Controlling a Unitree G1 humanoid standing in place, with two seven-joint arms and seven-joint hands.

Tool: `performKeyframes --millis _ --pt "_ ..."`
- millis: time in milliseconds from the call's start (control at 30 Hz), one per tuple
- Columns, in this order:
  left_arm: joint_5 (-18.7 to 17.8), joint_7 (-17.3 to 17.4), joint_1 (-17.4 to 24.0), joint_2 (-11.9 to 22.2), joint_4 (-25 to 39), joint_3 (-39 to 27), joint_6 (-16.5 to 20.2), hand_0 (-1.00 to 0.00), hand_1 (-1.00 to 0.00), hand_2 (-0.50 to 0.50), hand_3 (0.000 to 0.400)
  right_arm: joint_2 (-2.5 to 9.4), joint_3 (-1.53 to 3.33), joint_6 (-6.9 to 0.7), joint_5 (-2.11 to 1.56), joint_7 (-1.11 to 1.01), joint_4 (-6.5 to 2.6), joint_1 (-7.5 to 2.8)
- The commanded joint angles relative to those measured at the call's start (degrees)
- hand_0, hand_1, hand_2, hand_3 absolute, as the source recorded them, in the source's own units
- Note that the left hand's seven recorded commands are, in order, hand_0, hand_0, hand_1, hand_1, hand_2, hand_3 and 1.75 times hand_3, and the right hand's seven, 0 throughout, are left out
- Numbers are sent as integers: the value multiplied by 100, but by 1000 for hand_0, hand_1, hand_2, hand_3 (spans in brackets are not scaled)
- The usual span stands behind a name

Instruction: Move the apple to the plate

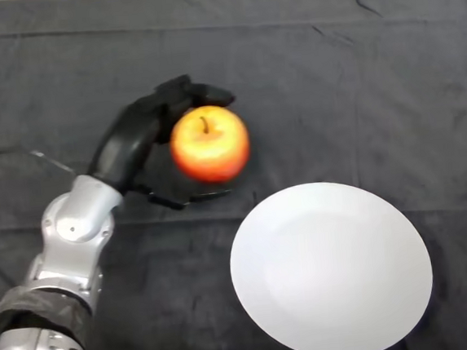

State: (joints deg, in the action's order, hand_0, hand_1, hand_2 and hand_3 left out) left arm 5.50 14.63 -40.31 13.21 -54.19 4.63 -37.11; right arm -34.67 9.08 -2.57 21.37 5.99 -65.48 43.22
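We see our hand [144,134] curled round the apple [209,143], left of and beyond the empty plate [332,269] on the bench [388,71], and we judge the fruit firm, smooth, fairly weighty, best held round its widest middle.

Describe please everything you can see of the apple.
The apple is round, red and orange with a yellow patch around its dark stem, which points up. Its skin looks smooth. The black left hand curls round it from its left side. It lies up and left of the white plate, not on it.
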Motion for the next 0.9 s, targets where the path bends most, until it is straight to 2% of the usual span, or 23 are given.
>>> performKeyframes --millis 33,267,533,900 --pt "5 -96 -49 -67 339 214 -90 -1000 -1000 0 400 -7 -43 -25 -40 -17 -87 -179" --pt "-151 -256 155 -223 965 819 50 -1000 -1000 0 400 -8 -45 -34 -44 -20 -63 -192" --pt "-456 -450 332 -202 1547 1670 256 -1000 -1000 0 400 -9 -50 -47 -48 -24 -31 -209" --pt "-788 -690 436 -139 1847 2692 427 -1000 -1000 0 400 -11 -54 -63 -51 -30 4 -225"
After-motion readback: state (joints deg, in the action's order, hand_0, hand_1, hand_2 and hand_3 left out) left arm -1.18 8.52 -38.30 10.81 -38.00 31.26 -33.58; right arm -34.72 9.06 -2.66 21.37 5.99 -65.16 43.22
